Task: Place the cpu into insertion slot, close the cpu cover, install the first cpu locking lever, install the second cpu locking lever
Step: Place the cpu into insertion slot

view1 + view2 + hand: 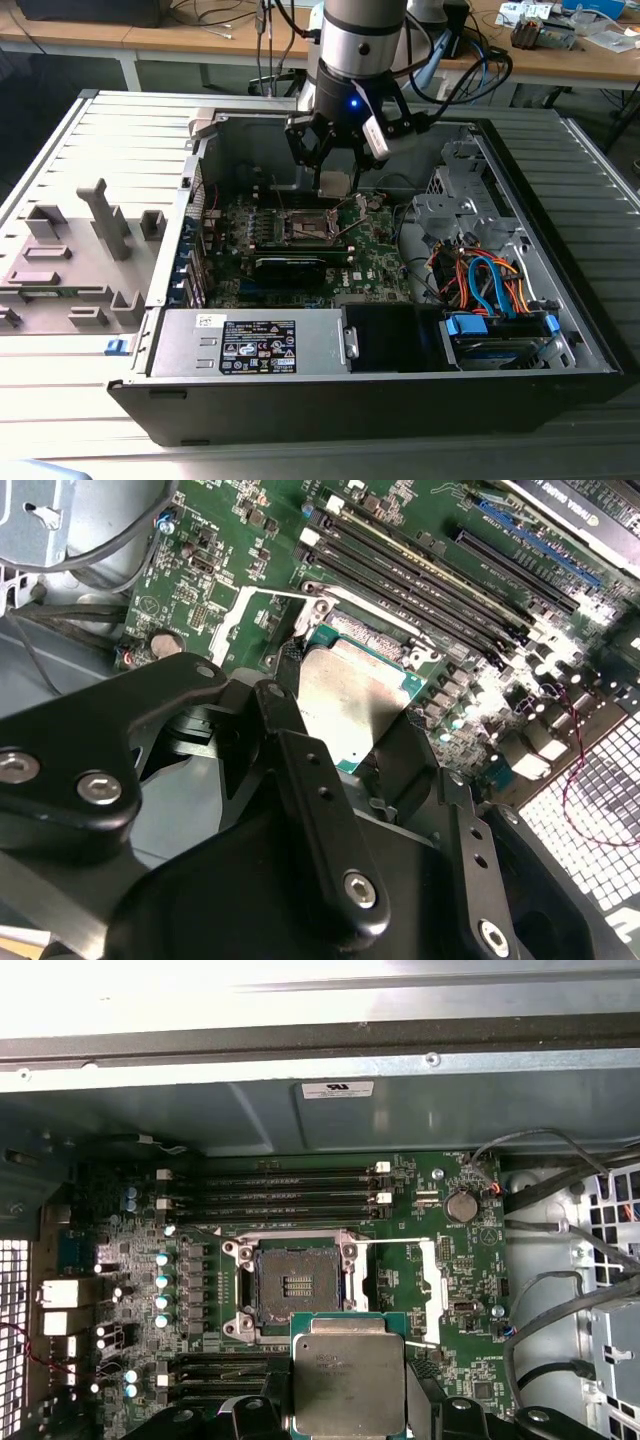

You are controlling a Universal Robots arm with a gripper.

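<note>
Gripper (334, 176) clenched on the cpu (348, 1375) by its edges, holding it flat above the motherboard (462, 1295), near the open insertion slot (297, 1285).

At the centre of the frame the gripper (352, 708) held the cpu (348, 692), its silver-grey top facing the camera, pinched on opposite edges between two black fingers (289, 668). The gripper's black linkage filled the foreground. Just beyond the cpu, a silvery corner of the insertion slot (314, 597) peeked out on the green motherboard (230, 550); the socket itself lay hidden behind the chip. Long black memory slots (430, 572) ran diagonally across the background. A coin cell (165, 642) sat near the linkage, and a thin red wire (588, 772) looped over a perforated grille (600, 800).
</note>
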